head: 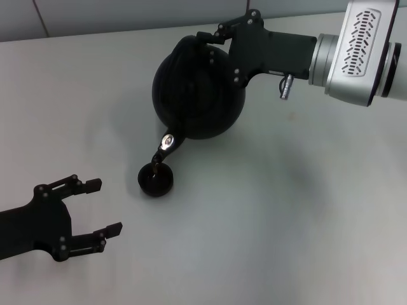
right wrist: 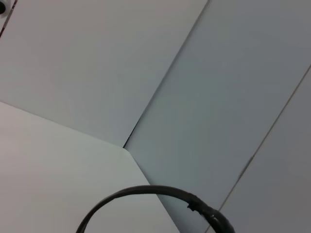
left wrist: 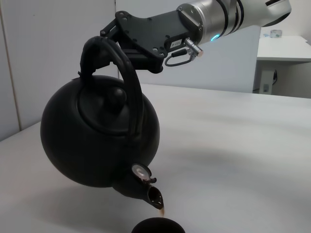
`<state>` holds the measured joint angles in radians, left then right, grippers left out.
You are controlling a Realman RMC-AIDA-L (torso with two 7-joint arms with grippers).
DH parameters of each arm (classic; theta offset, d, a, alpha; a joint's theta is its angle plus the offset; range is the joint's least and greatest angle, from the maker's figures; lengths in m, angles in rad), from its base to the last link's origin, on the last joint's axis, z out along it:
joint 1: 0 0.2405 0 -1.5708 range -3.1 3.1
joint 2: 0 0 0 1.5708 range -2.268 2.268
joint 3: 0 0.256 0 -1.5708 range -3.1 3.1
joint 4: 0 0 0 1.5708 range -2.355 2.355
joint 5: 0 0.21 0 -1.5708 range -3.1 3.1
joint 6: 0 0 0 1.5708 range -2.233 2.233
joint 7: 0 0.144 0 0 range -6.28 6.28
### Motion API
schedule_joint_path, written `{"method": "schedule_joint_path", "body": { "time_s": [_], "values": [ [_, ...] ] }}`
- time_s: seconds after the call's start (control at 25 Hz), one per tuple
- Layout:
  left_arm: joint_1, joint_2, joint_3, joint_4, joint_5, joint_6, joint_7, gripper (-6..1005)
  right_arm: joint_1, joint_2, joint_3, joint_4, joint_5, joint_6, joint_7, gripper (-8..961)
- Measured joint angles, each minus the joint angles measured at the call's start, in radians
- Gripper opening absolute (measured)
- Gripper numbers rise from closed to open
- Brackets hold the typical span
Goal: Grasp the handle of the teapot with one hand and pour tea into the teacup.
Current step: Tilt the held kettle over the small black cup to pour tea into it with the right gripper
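The round matte-black teapot (head: pixel 197 101) hangs tilted above the table, spout (head: pixel 166 145) down towards the small dark teacup (head: pixel 156 179). My right gripper (head: pixel 207 47) is shut on the arched black handle (head: pixel 189 43) at its top. In the left wrist view the teapot (left wrist: pixel 97 141) leans spout-down, the right gripper (left wrist: pixel 109 41) clamps the handle (left wrist: pixel 130 85), and a brownish bit of tea (left wrist: pixel 164 210) drops from the spout just above the teacup rim (left wrist: pixel 158 226). My left gripper (head: pixel 105 206) is open and empty, low at the left of the cup.
The pale table (head: pixel 305 210) lies under everything, with its far edge against a grey wall (head: pixel 95 16). The right wrist view shows only wall panels, a table corner and a thin black arc (right wrist: pixel 146 190).
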<state>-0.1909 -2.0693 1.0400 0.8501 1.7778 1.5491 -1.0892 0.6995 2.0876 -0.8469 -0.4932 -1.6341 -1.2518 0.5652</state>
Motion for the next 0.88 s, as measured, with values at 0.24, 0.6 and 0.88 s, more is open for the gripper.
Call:
{"method": "schedule_joint_path", "body": {
  "time_s": [0.24, 0.6, 0.88],
  "values": [
    [-0.007, 0.000, 0.000, 0.000, 0.000, 0.000, 0.000, 843, 0.000, 0.000, 0.000, -0.003, 0.001, 0.000, -0.023, 91],
    [-0.010, 0.000, 0.000, -0.002, 0.000, -0.001, -0.002, 843, 0.004, 0.001, -0.001, 0.002, 0.001, -0.002, -0.038, 89],
    [-0.009, 0.000, 0.000, -0.003, 0.000, -0.002, -0.002, 843, 0.010, 0.002, -0.028, 0.002, 0.002, 0.000, -0.038, 87]
  ]
}}
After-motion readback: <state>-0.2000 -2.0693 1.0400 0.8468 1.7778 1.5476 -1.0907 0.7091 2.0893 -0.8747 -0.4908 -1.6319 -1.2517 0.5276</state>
